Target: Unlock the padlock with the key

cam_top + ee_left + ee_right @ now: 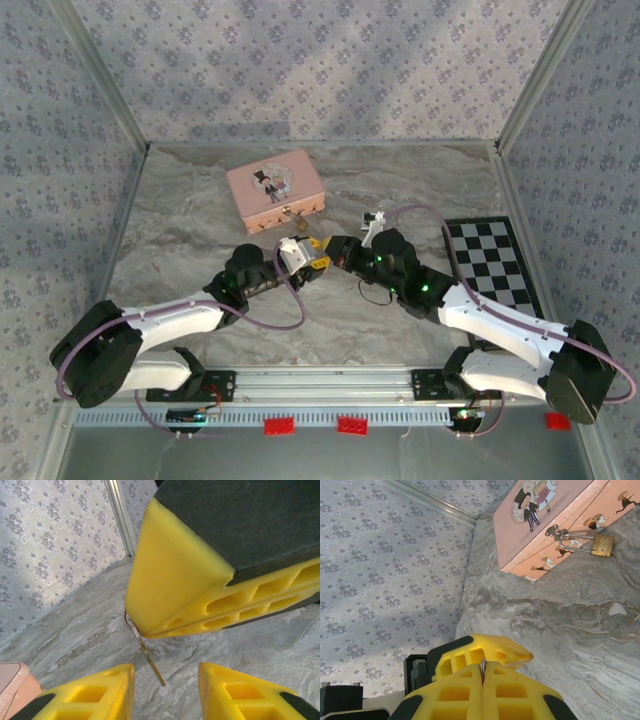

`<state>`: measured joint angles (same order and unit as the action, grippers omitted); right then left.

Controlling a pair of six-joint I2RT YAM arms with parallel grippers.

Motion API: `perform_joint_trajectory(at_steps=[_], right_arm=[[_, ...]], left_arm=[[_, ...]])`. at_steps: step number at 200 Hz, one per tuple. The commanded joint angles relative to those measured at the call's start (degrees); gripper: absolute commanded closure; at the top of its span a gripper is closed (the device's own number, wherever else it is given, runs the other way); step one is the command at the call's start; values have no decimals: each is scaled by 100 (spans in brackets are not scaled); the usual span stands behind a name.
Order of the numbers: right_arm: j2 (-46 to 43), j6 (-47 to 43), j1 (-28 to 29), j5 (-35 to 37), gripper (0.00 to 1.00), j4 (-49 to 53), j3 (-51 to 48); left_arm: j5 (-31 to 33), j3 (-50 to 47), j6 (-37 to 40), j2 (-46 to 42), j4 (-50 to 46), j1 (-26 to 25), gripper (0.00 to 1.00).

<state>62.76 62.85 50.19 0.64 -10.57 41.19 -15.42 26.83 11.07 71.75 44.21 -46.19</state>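
Note:
The small metal key point(149, 656) is pinched at its head in my right gripper point(483, 672), which is shut on it. Its blade sticks out and down into the gap of my left gripper point(166, 675), whose yellow fingers point(102, 692) stand apart on either side without touching it. Both grippers meet tip to tip above the table's middle, the left gripper point(303, 255) facing the right gripper point(337, 250). The brass padlock point(602, 545) hangs by its shackle from the clasp of the pink picture-lidded box point(540, 525), lying on the marble surface just beyond the grippers. In the top view the padlock point(292, 215) sits at the front of the box point(275, 188).
A black-and-white checkered mat point(495, 262) lies at the table's right side. Patterned walls with metal corner posts close in the back and both sides. Red bricks point(280, 426) sit on the near rail by the arm bases.

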Motion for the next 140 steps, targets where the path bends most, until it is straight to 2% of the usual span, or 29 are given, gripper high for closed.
perform_joint_trajectory(at_steps=[1, 93, 100, 140], right_arm=[[-73, 96, 34, 156, 100, -41, 36], [34, 76, 69, 154, 100, -138, 100], [43, 81, 63, 153, 100, -154, 90], [61, 92, 102, 155, 100, -209, 99]], left_arm=[[30, -45, -79, -72, 343, 4, 64], [258, -208, -140, -204, 541, 132, 75], [206, -205, -151, -213, 536, 150, 79], [-118, -107, -234, -179, 362, 181, 78]])
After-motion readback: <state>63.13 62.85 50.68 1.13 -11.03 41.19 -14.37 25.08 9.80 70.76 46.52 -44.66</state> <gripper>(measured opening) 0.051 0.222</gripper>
